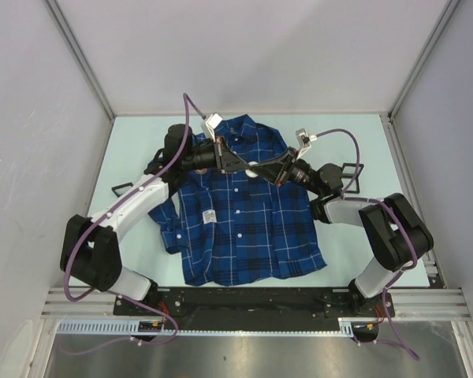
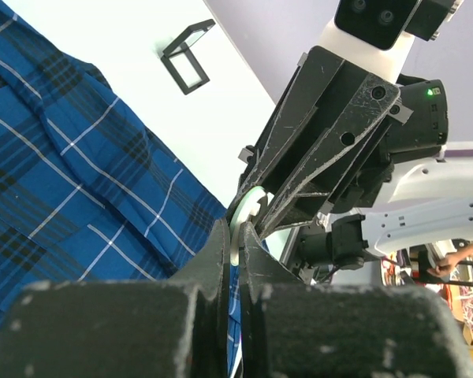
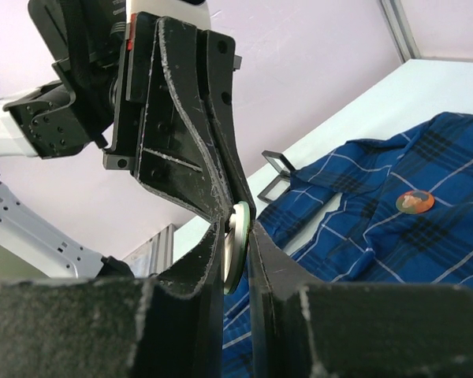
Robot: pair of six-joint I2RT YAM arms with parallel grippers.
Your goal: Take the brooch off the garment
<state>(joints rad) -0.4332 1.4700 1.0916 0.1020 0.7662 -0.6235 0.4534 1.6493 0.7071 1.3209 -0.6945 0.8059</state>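
Currently: two claws meet on a pale disc (image 2: pixel 244 206) over a plaid garment (image 1: pixel 244 228).
The right gripper (image 3: pixel 236 234) pinches the disc edge-on. The left gripper (image 2: pixel 235 230) has its fingers pressed together, tips at the disc's rim; whether it holds the disc cannot be told. The garment lies spread at centre frame on the table (image 1: pixel 355 134), collar toward the top. A round orange brooch (image 3: pixel 415 201) sits on the cloth, at the right of the right wrist view.

Left arm (image 1: pixel 142 201) and right arm (image 1: pixel 343 209) meet over the plaid shirt (image 1: pixel 244 236), barring its chest; the worktop (image 1: pixel 370 142) lies open at its far corners.
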